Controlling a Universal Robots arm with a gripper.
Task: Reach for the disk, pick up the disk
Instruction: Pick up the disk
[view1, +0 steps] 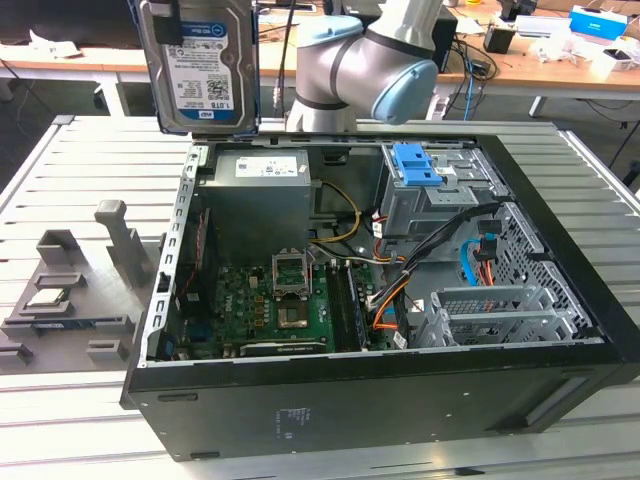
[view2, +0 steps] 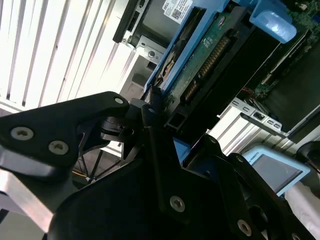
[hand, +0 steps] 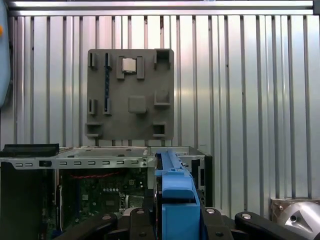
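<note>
Pinching one disk upright, one tool, raised near one open computer case.

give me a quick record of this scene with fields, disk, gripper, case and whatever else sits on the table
held item: disk, blue rails on its edges, upright, label facing the exterior view, raised above the case
gripper: gripper shut on the disk
case: open computer case, lying on its side on the slatted table
tray: grey tray on the table, at the exterior view's left of the case
chip: small square chip seated in the tray
task state: disk picked up
</note>
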